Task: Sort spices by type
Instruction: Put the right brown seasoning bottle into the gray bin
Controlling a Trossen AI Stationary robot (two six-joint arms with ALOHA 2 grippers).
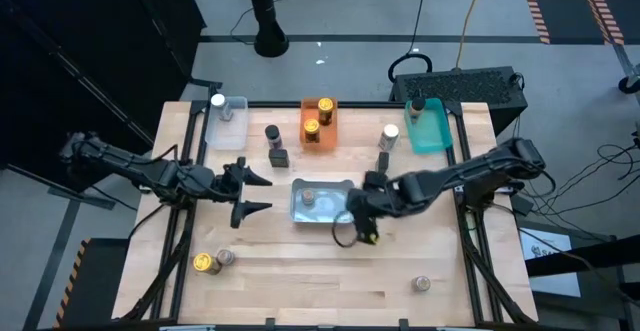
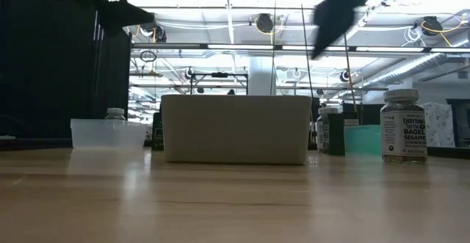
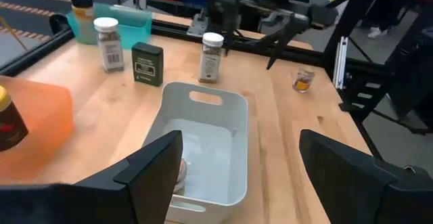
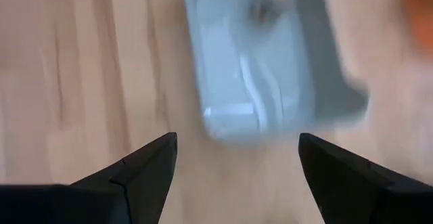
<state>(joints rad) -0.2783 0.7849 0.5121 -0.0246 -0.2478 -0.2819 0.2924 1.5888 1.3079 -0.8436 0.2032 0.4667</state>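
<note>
**Sorting in progress: both pincers empty, on either side of the grey bin**

High view. The grey bin (image 1: 322, 202) at mid-worktop is the landmark and holds one jar (image 1: 309, 199). The right pincer (image 1: 360, 211), fingers apart and empty, sits at the bin's right edge; the left pincer (image 1: 252, 191), also apart and empty, is just beside the bin's left edge. Around the bin: an orange bin (image 1: 318, 124) with gold-lidded jars (image 1: 324, 106) behind it, a clear bin (image 1: 226, 121) to the back left with a white-lidded jar (image 1: 218, 101), a teal bin (image 1: 428, 126) to the back right with one jar. Loose spices lie well apart from the bin: a gold-lidded jar (image 1: 205, 262) and its neighbour at the front left, a lone jar (image 1: 422, 284) at the front right, dark containers (image 1: 276, 147) and a white-lidded jar (image 1: 389, 137) behind. Judged step: between placements; the next move calls for reaching a loose jar and closing on it.

Low view. The grey bin (image 2: 236, 128) stands in the middle; a labelled sesame-seasoning jar (image 2: 403, 125) stands to its right. Both arms hang above as dark shapes.

Left wrist view. The left pincer's fingers (image 3: 154, 166) stand apart just short of the grey bin (image 3: 203, 149); three containers (image 3: 211, 57) stand beyond it.

Right wrist view. The fingers (image 4: 139, 166) stand apart, nothing between them; the grey bin (image 4: 270, 61) lies just ahead.
</note>
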